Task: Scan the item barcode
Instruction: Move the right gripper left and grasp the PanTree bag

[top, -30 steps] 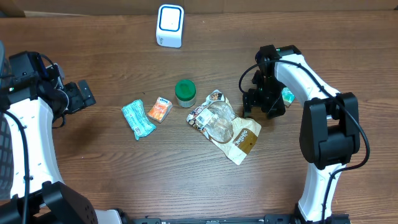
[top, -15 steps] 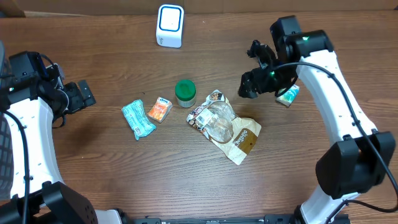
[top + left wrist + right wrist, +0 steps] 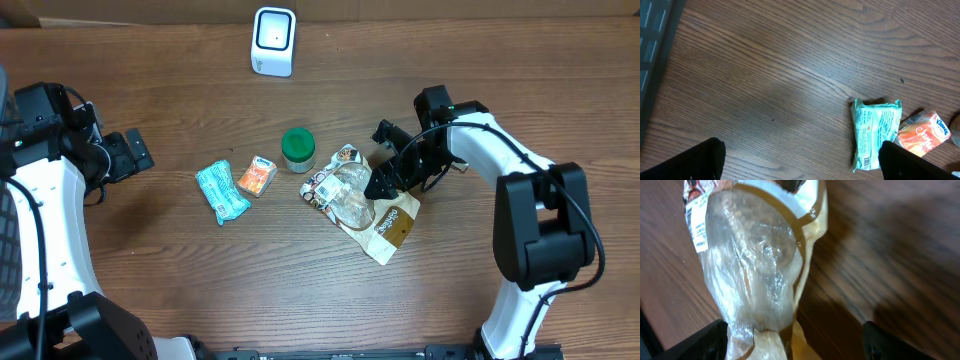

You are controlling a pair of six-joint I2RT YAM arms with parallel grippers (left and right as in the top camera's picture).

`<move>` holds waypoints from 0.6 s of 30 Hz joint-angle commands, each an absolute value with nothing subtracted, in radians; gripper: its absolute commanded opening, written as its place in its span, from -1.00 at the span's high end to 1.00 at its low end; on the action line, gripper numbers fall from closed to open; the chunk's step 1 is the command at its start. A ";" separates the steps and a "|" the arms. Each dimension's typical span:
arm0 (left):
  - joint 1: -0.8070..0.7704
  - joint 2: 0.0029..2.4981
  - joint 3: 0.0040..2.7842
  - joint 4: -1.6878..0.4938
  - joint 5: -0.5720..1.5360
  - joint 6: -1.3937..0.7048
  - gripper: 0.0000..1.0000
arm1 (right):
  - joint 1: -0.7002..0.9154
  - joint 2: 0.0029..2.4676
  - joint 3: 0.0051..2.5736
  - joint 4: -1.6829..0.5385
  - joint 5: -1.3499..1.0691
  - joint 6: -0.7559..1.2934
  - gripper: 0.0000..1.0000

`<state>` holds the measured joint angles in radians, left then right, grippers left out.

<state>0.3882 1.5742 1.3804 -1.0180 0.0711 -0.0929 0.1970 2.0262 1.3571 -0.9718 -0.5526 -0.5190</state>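
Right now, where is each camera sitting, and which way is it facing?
Overhead: above the table, facing straight down; scanner and both arms show.
Left wrist: looks down past open left gripper at teal packet, Kleenex pack.
Right wrist: close over clear-windowed bag, open right gripper framing it.
Shared: overhead also shows all three.

- The orange packet [image 3: 922, 134] has the brand name "Kleenex" printed at one end, seen from the left wrist.
- The teal packet [image 3: 875, 132] just beside it has small print and what looks like a barcode near one corner, all too fine to read.
- The white label [image 3: 699, 227] on the clear-fronted bag [image 3: 752, 275] has lines of print, none legible.
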 commanded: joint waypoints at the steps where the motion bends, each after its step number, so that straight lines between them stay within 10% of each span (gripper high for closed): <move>1: 0.392 1.577 1.396 -1.017 0.068 -0.067 -0.99 | 0.197 2.072 1.346 -0.978 -0.641 -0.559 -0.64; 12: 0.392 1.577 1.396 -1.017 0.068 -0.066 -0.99 | 0.197 2.092 1.283 -0.927 -0.657 -0.500 -0.43; 18: 0.392 1.577 1.396 -1.017 0.068 -0.067 -0.99 | 0.197 2.091 1.262 -0.859 -0.661 -0.334 0.63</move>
